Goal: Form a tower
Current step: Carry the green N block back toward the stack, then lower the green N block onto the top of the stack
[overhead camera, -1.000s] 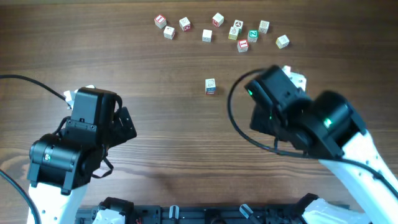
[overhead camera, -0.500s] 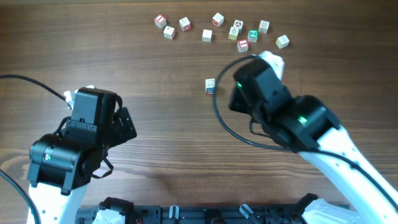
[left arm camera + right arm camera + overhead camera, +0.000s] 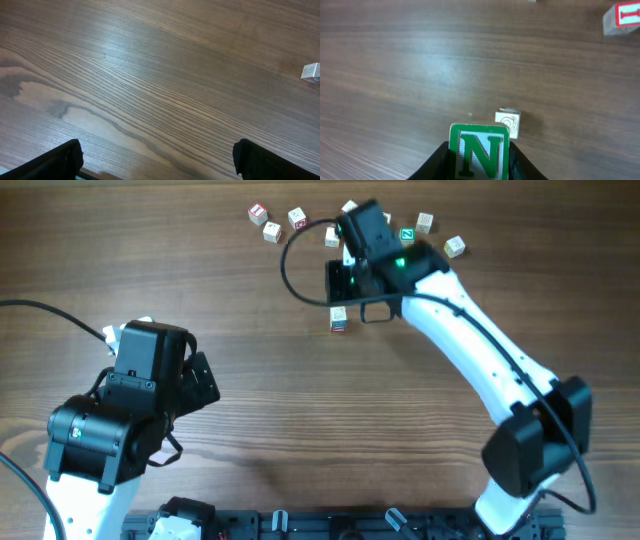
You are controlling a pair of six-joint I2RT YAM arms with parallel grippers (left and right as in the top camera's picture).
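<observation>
Green-faced N cube [image 3: 479, 150], one, pinched in right gripper [image 3: 479, 167], held near tower [image 3: 339, 318]; tower's cube count unclear from above. Left gripper [image 3: 160, 167] spread wide, empty. Eight or so loose cubes [image 3: 272, 232] visible along far edge, well apart from tower.

Overhead, bare wooden table [image 3: 300, 410] lies open across the middle, upper left and upper right. Loose blocks [image 3: 297, 218] crowd the top centre. The right arm [image 3: 470, 340] slants from lower right into them, its black cable [image 3: 284, 265] looping left. A small stack [image 3: 339, 319] sits just below its tip. The left arm [image 3: 125, 405] fills the lower left. In the right wrist view, a green N block [image 3: 480, 152] blocks the bottom centre.
</observation>
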